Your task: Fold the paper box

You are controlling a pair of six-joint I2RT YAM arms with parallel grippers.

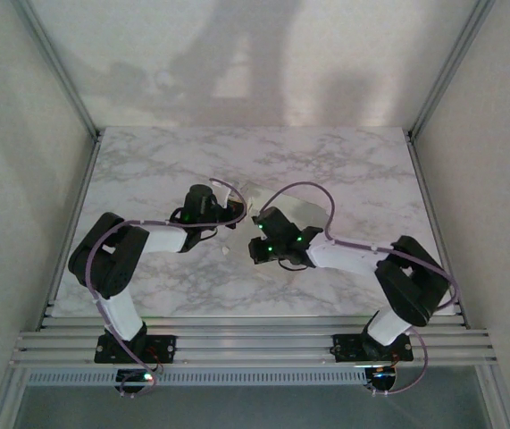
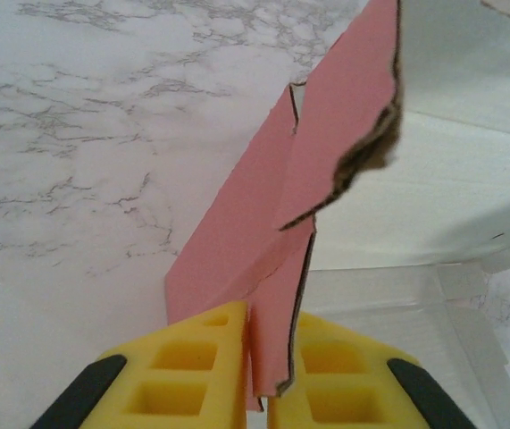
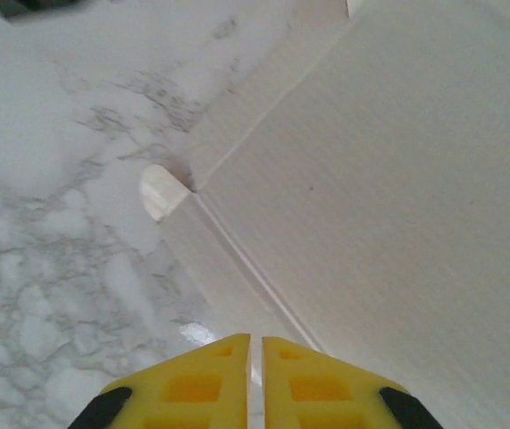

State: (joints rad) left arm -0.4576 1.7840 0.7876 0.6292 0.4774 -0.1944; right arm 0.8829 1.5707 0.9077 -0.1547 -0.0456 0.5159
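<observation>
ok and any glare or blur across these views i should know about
Top external: soft light, blurry arm shadows on the back wall, and the pale paper box nearly washes into the marble table. Left wrist: the pink flap is fairly sharp, the left gripper soft. Right wrist: soft overall, a small glare spot on the marble near the right gripper.

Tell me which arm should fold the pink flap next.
Left, probably: the left gripper is shut on the pink flap of the paper box; the right gripper sits over its off-white panel.

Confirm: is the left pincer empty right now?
No, the left pincer is shut on a pink flap of the paper box, pinched between its yellow fingers.
</observation>
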